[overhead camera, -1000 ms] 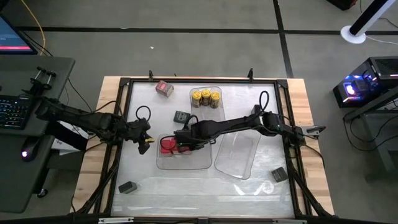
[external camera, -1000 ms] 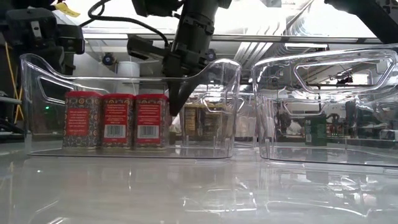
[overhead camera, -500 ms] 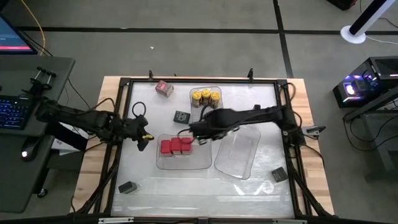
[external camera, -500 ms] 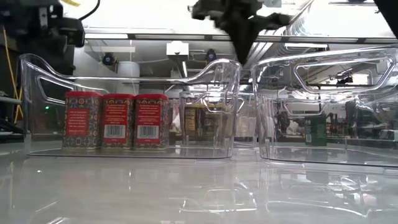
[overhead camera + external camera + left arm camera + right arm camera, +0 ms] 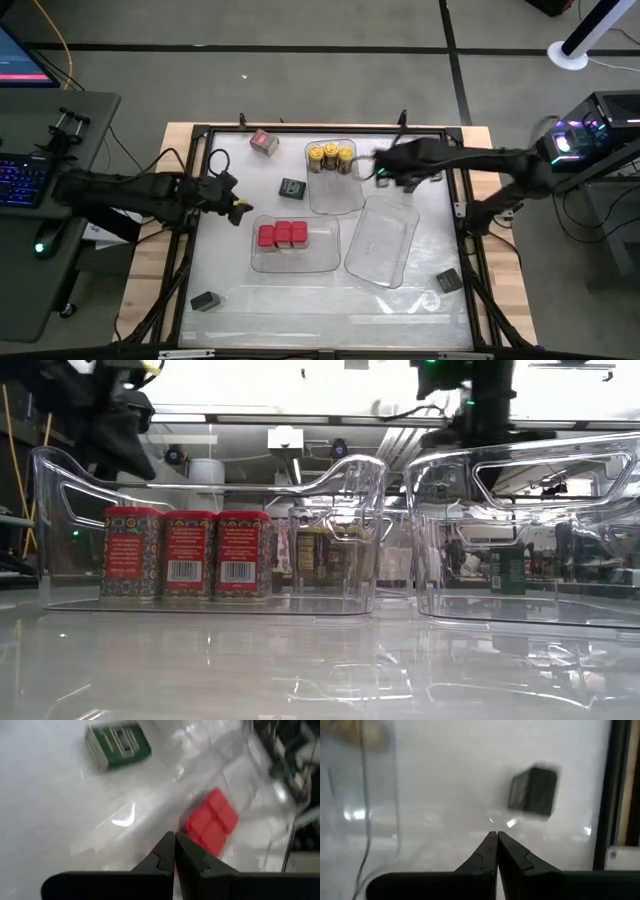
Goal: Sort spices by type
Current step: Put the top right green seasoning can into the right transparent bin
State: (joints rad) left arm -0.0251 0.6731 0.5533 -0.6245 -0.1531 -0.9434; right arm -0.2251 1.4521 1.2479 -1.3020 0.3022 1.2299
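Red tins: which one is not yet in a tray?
The red tin near the table's far edge, left of the yellow-lidded jars, lies on bare table; the other three sit inside the clear tray.

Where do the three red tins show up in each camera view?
High view: red tins in a row inside the near-left tray, centre-left.
Low view: red tins standing side by side at left, behind the tray's clear wall.
Left wrist view: red tins right of centre, seen from above.
Right wrist view: not in it.
Shared landmark: the clear tray holding them.
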